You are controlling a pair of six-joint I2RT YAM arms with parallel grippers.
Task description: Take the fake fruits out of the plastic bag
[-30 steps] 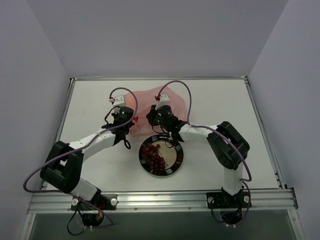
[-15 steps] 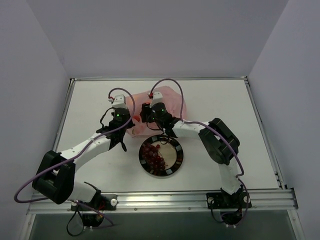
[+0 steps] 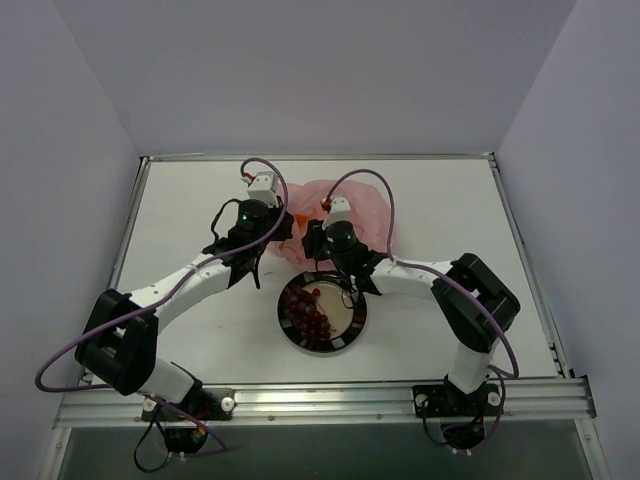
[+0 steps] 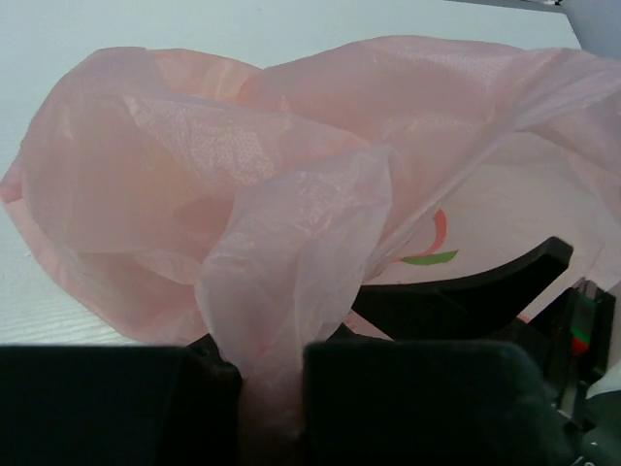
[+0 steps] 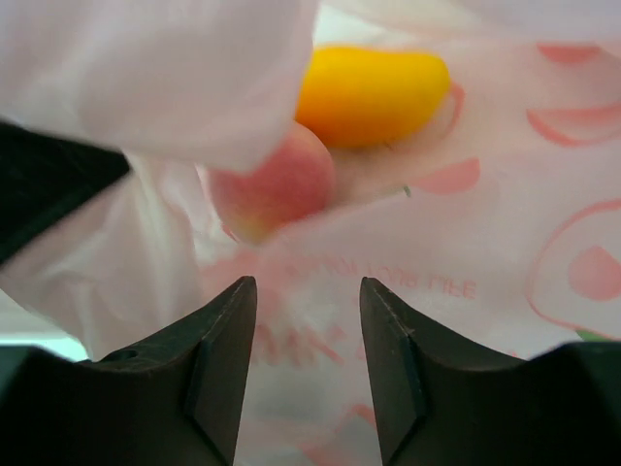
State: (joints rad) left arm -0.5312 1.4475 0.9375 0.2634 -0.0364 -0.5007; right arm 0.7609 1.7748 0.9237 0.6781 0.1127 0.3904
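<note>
The pink plastic bag point(image 3: 350, 205) lies at the back middle of the table. My left gripper point(image 3: 282, 233) is shut on a bunched fold of the bag point(image 4: 243, 175) at its left edge; the fold runs down between the pads point(image 4: 272, 388). My right gripper point(image 3: 312, 242) is open at the bag's mouth. In the right wrist view its jaws point(image 5: 309, 301) stand apart over the bag point(image 5: 466, 252). Just ahead of them lie the peach point(image 5: 281, 184) and, behind it, the mango point(image 5: 374, 94), both inside the bag. The grape bunch point(image 3: 305, 308) sits in the round dish point(image 3: 352, 318).
The black-rimmed dish stands just in front of the bag, left of the right arm's forearm. A finger of the right gripper point(image 4: 466, 296) shows close beside the left gripper. Grey walls stand round the table on three sides.
Both grippers and the bag have shifted to the right. The left gripper has moved back and right with the bag's edge in it. The right gripper now faces the bag's opening.
</note>
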